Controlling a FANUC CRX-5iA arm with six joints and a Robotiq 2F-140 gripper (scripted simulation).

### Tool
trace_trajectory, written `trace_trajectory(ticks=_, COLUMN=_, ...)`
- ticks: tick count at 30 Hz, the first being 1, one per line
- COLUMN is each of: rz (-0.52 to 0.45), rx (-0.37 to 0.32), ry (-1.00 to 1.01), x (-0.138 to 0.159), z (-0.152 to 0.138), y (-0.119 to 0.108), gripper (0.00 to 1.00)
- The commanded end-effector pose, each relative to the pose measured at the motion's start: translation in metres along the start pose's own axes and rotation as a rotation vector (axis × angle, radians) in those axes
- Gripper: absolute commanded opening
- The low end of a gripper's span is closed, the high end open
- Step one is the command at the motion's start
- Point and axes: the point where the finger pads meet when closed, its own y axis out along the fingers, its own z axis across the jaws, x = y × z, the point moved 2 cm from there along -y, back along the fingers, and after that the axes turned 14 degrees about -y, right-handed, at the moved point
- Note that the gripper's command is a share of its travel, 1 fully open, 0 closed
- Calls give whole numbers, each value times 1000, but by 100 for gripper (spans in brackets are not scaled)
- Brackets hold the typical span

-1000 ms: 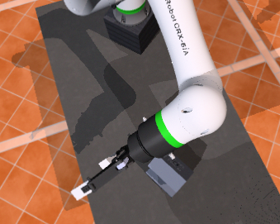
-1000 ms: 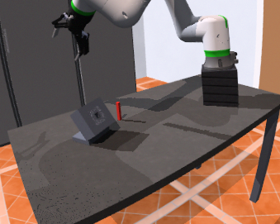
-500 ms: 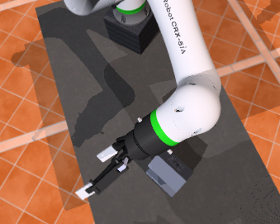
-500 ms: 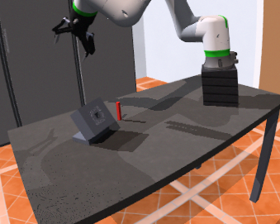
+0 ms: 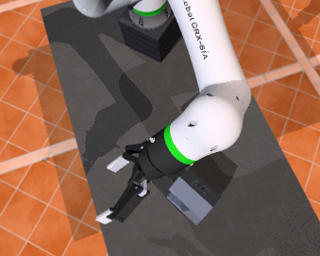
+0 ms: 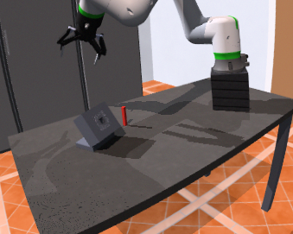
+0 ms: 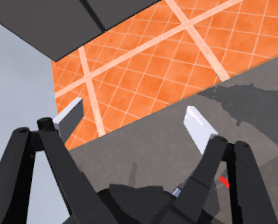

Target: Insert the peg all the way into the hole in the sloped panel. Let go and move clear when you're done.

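Note:
A thin red peg [image 6: 124, 116] stands upright on the dark table just right of the grey sloped panel [image 6: 98, 124], which has a dark hole [image 6: 102, 120] in its face. In the top view the panel [image 5: 194, 196] shows below the arm and the peg is hidden by the arm. My gripper [image 6: 79, 48] is open and empty, high above the table over the panel's left side. It also shows in the top view [image 5: 110, 191]. In the wrist view the open fingers frame the table edge, and a bit of the red peg [image 7: 224, 182] shows at lower right.
The robot's black base block [image 6: 230, 88] stands at the table's far right. Dark cabinet doors [image 6: 33, 61] stand behind the table. The table edge runs close to the panel on the left side, with orange tiled floor beyond.

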Motion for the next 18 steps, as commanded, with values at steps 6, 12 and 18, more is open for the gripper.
trace_trajectory(ticks=6, rz=-50, rx=29, ry=-167, x=8, z=12, y=5, gripper=100)
trace_trajectory(ticks=12, rz=-96, rx=44, ry=-319, x=17, z=24, y=10, gripper=100)
trace_trajectory(ticks=18, rz=-144, rx=50, ry=-460, x=25, z=35, y=13, gripper=100)
